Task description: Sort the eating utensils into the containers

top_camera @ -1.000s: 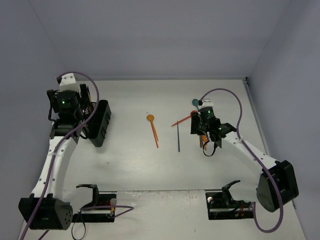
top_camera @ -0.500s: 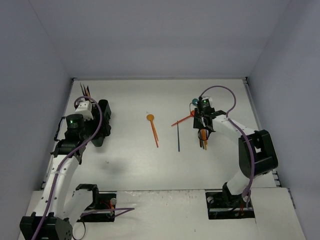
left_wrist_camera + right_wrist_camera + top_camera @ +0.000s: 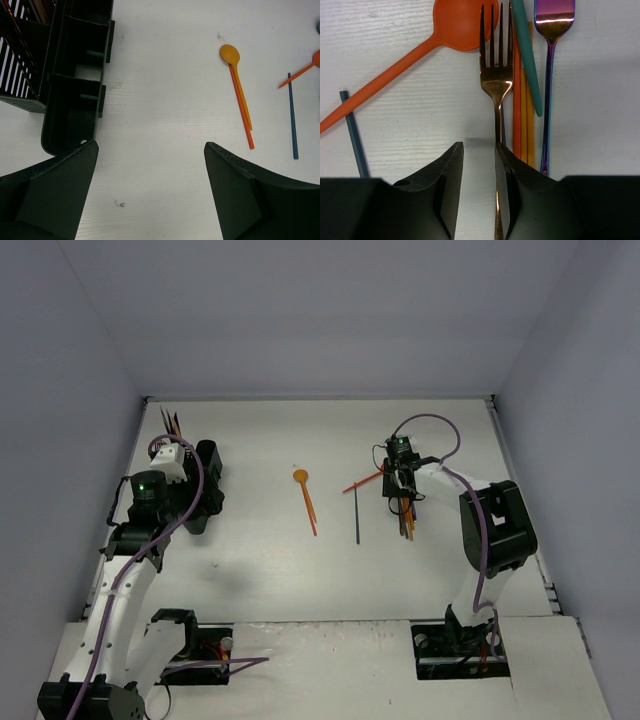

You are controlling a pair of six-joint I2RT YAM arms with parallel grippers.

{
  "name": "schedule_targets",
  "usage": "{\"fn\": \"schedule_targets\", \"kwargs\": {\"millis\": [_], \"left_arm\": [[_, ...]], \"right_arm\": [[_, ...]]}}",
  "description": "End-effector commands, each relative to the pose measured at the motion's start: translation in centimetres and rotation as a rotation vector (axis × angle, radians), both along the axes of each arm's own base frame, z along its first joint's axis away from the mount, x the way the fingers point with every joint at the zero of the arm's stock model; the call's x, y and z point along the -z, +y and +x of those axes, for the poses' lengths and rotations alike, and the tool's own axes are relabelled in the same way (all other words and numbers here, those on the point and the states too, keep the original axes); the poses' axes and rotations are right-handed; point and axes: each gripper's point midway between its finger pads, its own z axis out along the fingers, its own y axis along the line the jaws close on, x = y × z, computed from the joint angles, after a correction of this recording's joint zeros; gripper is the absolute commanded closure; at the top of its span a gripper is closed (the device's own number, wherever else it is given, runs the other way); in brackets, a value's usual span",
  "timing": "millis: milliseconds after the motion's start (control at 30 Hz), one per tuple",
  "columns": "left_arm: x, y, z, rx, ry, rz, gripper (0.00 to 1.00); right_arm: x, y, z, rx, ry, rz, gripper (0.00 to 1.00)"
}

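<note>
Starting at the left, the black wire caddy [image 3: 75, 77] sits on the left side of the table with a few handles [image 3: 172, 422] upright at its far end. The left gripper [image 3: 150, 145] hangs above the table just right of the caddy's near end, fingers spread wide and holding nothing. Mid-table lie an orange spoon [image 3: 229, 53] and, to its right, a thin dark blue rod [image 3: 292, 115] (a chopstick, perhaps). Further right is a cluster not yet sorted: a second orange spoon [image 3: 460, 20], a copper fork [image 3: 496, 75], a teal handle [image 3: 530, 60] and a purple iridescent utensil [image 3: 552, 20], lying side by side. The right gripper [image 3: 479, 150] stands over the copper fork's handle with its jaws drawn narrow. The handle lies against one finger and bare table shows beside the other, so it is not yet pinched. The step in hand looks like picking that fork. Next the jaws must pinch the handle, then lift straight so the close neighbours are not dragged, and carry it left to the caddy.
</note>
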Motion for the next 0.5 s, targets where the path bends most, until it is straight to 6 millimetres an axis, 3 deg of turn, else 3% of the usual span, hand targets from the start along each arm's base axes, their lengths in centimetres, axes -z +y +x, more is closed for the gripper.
{"fn": "schedule_targets", "kwargs": {"millis": [0, 467], "left_arm": [[-2.99, -0.48, 1.09, 0.011, -0.098, -0.026, 0.15], [-2.81, -0.47, 1.05, 0.013, -0.095, -0.023, 0.15]], "right_arm": [[-2.48, -0.08, 2.41, 0.014, -0.09, -0.001, 0.72], [-2.3, -0.76, 2.89, 0.045, -0.096, -0.035, 0.73]]}}
